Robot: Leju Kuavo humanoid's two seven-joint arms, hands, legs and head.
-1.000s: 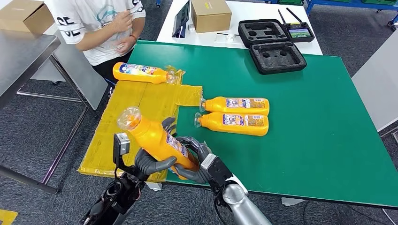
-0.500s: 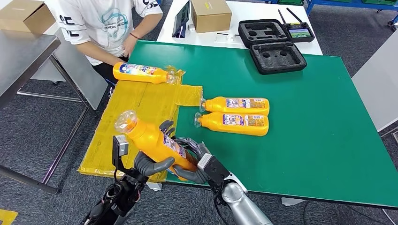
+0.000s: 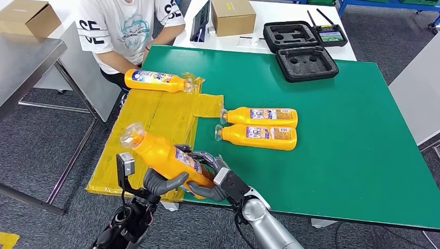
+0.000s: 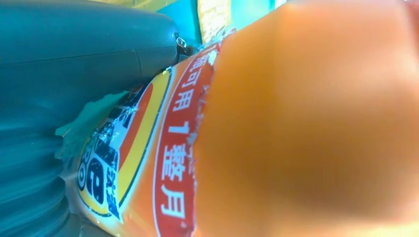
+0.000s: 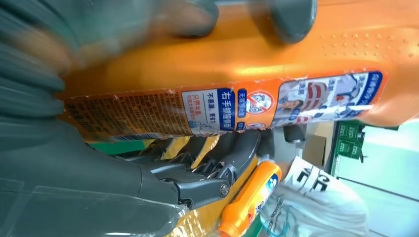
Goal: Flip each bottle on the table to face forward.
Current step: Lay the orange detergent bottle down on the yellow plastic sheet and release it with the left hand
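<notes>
Hands (image 3: 161, 181) (image 3: 210, 179) both grasped one orange bottle (image 3: 163, 155) at lower left — two bottles (image 3: 267, 126) lay centre, another (image 3: 154, 80) upper left already lay front label up.

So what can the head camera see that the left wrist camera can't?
Head view alone: two orange bottles lying side by side on the green table, a third bottle on the yellow sheet, a seated person, and the right hand. Left wrist view alone: the red label's white print up close. Both: the green table, the held bottle and the left hand gripping it.
</notes>
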